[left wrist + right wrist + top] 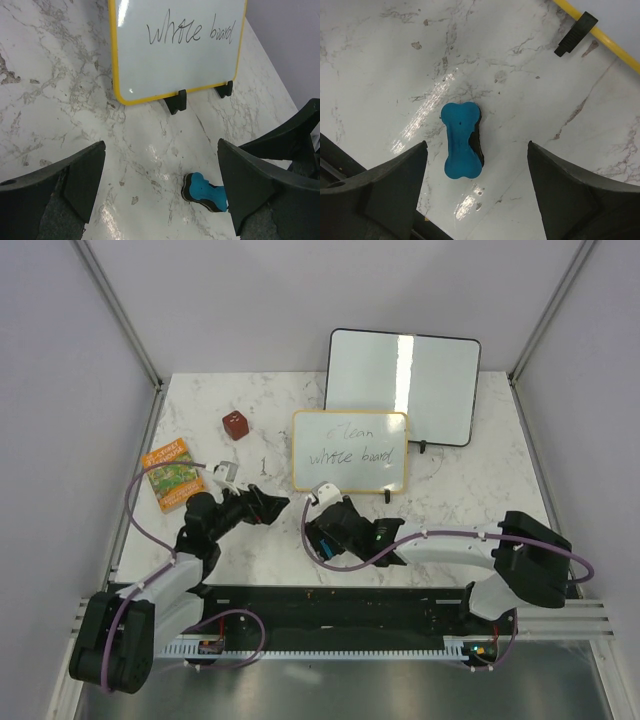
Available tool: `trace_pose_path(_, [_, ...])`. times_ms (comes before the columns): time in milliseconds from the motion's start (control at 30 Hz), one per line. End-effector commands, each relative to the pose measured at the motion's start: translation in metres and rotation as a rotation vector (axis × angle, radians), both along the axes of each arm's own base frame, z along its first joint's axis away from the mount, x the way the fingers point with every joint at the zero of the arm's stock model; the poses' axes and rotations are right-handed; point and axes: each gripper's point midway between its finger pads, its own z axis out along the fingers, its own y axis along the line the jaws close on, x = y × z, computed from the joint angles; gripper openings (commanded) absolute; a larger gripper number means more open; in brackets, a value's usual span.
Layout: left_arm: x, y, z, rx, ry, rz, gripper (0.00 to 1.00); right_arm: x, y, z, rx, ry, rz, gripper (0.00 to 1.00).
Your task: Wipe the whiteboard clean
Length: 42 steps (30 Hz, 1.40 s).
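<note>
At the far left of the top view you have an orange and green booklet lying flat on the marble table. Just right of it sits a small white and grey piece; what it is cannot be told. Above that, towards the upper left, a red-brown cube stands on its own.

Your left gripper reaches in from the lower left, its fingers spread wide with nothing between them. Its wrist view has the lower part of the board at the top of the frame.

The whiteboard stands in the centre of the top view on two small black feet. Its yellow frame surrounds black handwriting that reads "clean white board", and every word is still there.

In the left wrist view, a blue eraser with a dark underside lies flat on the marble at lower right, below the board and well apart from its feet. One finger partly hides it there.

Your right gripper hangs over that eraser with its fingers wide apart. In its wrist view the eraser lies between them, clear of both pads.

Behind the whiteboard, to the upper right, a larger black-framed board stands blank, its lower left corner hidden by the yellow frame
</note>
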Motion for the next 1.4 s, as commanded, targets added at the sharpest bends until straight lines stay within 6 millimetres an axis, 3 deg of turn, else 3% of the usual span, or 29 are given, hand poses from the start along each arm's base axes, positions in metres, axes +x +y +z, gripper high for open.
trace_pose_path(0, [0.011, -0.003, 0.013, 0.039, -0.054, -0.013, 0.99, -0.001, 0.005, 0.0, -0.043, 0.007, 0.013, 0.84])
trace_pose_path(367, [0.016, -0.006, 0.009, 0.052, -0.023, -0.022, 0.98, -0.003, 0.001, -0.029, -0.111, 0.043, 0.005, 0.64])
trace_pose_path(967, [0.018, -0.013, 0.006, 0.066, -0.006, -0.049, 0.97, -0.001, 0.01, -0.002, -0.017, 0.008, 0.016, 0.66])
trace_pose_path(1133, [0.02, -0.013, 0.004, 0.072, 0.004, -0.046, 0.97, -0.008, 0.02, -0.009, -0.011, 0.048, 0.056, 0.65])
trace_pose_path(1367, [0.02, -0.014, 0.005, 0.075, 0.002, -0.047, 0.98, -0.014, 0.024, -0.036, -0.067, 0.089, 0.07, 0.62])
